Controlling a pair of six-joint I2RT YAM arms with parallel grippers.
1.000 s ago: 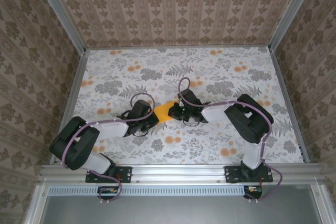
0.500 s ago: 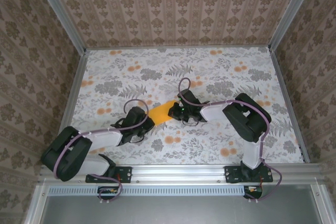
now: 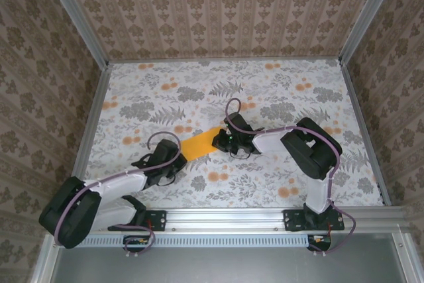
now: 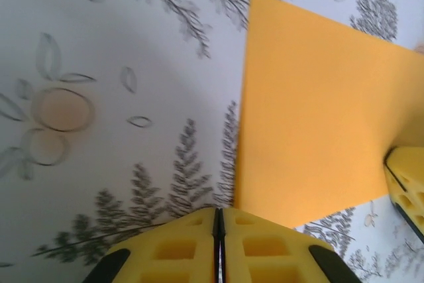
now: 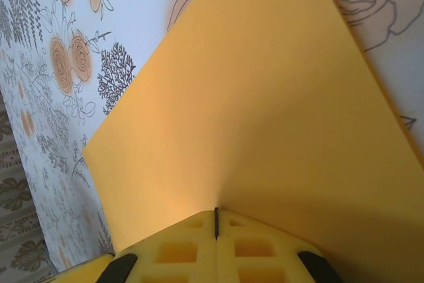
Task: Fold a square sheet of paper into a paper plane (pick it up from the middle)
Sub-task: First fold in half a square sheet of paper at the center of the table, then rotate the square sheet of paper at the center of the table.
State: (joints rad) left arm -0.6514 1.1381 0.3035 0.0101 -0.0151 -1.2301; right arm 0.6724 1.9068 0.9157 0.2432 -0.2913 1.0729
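Left arm [image 3: 112, 183]: lies stretched low from the lower left corner of the top view, runs up and right over the floral cloth [image 3: 278, 97], ends in the left gripper [image 3: 179, 156] left of centre. In the left wrist view, pads [image 4: 179, 250] slightly apart at the bottom edge, with just a narrow gap between and nothing caught in it. Just beyond the tips, at centre right of that frame, the near corner of the orange-yellow sheet of paper [image 4: 311, 117], flat on the cloth. Cannot tell whether touching the tips or just apart.

Right arm [image 3: 308, 147]: rises from its base at lower right, bends at the elbow right of centre, reaches left, ends in the right gripper [image 3: 220, 141] at the middle of the top view. Jaws shut, tips pressing down on the sheet. In the right wrist view, paper flat under the tips, with a soft shadow there. One yellow finger of that gripper at the right edge of the left wrist view, on the sheet.

In the top view, the sheet as a slanted orange strip just left of centre, between the two grippers, right end at the right gripper, left end just beside the left one.
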